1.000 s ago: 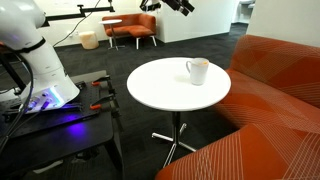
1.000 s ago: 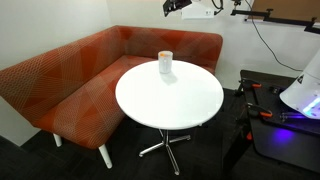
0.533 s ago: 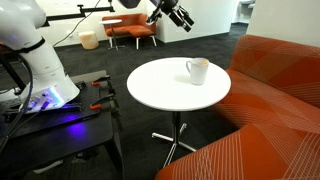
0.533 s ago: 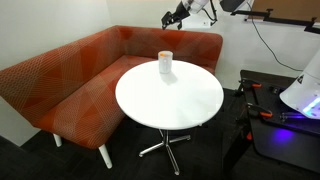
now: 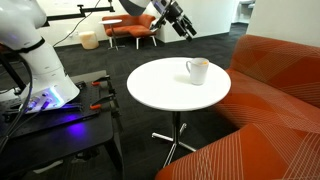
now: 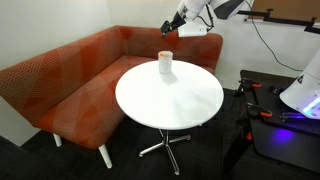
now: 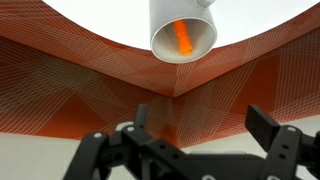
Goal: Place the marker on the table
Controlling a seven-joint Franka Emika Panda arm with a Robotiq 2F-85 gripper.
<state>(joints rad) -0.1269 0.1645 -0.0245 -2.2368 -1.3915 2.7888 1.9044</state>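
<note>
Claw (image 7: 200, 125) gapes wide, holding nothing, above the mug (image 7: 172, 10); approach step; next it must descend and pinch the marker (image 7: 182, 38) inside, bound for the table (image 5: 160, 85).

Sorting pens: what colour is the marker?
The marker is orange, inside the white mug; wrist view shows best.

The thin orange marker (image 7: 182, 38) is contained in the white cylindrical mug (image 6: 165, 63), which is set on the round white tabletop (image 6: 175, 108) near its edge, before the orange fabric corner sofa (image 6: 60, 85).
</note>
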